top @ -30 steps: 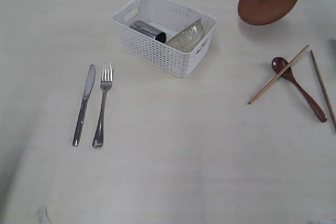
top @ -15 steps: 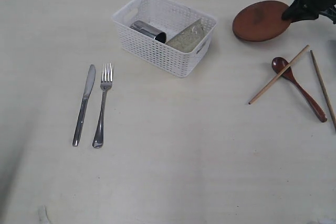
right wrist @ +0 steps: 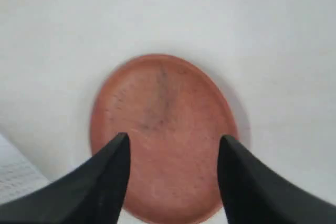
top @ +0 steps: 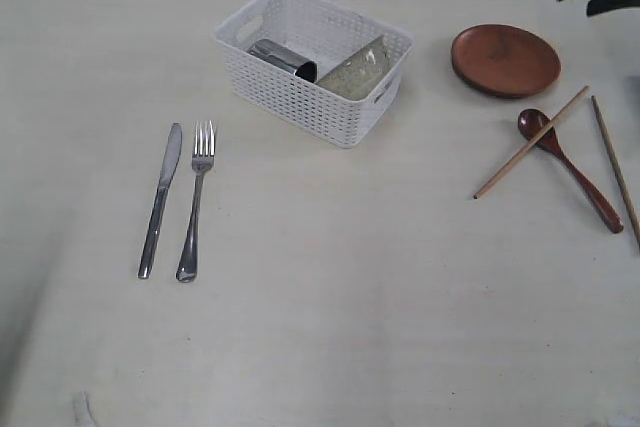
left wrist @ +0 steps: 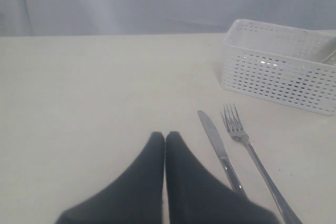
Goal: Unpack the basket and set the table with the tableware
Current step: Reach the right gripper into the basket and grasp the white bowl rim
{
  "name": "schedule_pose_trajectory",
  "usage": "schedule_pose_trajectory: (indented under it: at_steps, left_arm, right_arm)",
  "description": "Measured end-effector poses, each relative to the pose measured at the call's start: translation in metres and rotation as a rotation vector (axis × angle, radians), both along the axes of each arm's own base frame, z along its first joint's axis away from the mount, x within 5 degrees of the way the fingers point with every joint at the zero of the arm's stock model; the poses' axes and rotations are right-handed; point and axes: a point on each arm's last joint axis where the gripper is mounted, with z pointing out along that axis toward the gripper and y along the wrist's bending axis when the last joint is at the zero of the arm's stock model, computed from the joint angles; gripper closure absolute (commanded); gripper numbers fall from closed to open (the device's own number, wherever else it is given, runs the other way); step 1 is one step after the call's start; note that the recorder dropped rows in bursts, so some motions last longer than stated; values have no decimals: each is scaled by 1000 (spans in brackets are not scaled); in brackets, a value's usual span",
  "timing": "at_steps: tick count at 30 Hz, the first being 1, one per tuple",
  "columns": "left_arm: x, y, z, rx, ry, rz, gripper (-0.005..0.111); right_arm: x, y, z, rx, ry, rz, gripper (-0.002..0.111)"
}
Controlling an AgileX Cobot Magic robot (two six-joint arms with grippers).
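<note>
The pale cream surface point(top: 350, 327) fills the whole scene. Toward its far side stands the white perforated basket point(top: 300, 107), set at an angle to the edges, with one cut-out handle facing the near right. Two pieces of tableware lie in it. The pale bowl point(top: 355, 72) is tipped on its side against the right-hand wall, and the steel cup point(top: 282, 57) lies on its side at the left, its mouth toward the bowl.

The right jaws stand wide apart and hold nothing. In the right wrist view the brown plate point(right wrist: 163, 124) lies flat below the gap between them. From the exterior view their dark tips show at the top right corner, clear of the plate point(top: 505, 59). The left jaws are pressed together, tip against tip, with nothing between them. They hover over bare surface just beside the knife point(left wrist: 218, 145) and the fork point(left wrist: 247, 145), with the basket point(left wrist: 278, 77) beyond.

The round plate sits right of the basket, apart from it. Nearer than the plate lies the red-brown wooden spoon point(top: 570, 167), bowl end toward the plate and handle running to the near right. On the left, well apart from the basket, the knife point(top: 160, 197) and fork point(top: 195, 202) lie side by side without touching. The knife is on the outside and both handles point to the near edge. One chopstick point(top: 530, 144) lies slantwise across the spoon's bowl. The other point(top: 615, 167) lies right of the spoon by the frame edge.
</note>
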Motion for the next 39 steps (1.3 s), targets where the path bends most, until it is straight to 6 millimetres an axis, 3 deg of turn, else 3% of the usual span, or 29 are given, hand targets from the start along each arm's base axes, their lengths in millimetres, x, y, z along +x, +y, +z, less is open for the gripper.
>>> schedule_pose_trajectory:
  at_steps: [5,9,16,22,26,31,39]
  left_arm:
    - [0,0,0,0,0,0,107]
    - [0,0,0,0,0,0,107]
    - [0,0,0,0,0,0,107]
    - [0,0,0,0,0,0,107]
    - [0,0,0,0,0,0,107]
    - [0,0,0,0,0,0,107]
    - [0,0,0,0,0,0,107]
  right_arm:
    - [-2,23,55,135,-143,75,65]
    - [-6,59,75,163,-149,134,65]
    - [-13,144,71,83,-32,188,65]
    - [-33,225,64,-65,23,267,66]
    - [-46,263,63,-116,38,281,66]
    - [-57,287,61,-198,30,292,66]
    - [-66,281,47,-290,84,254,66]
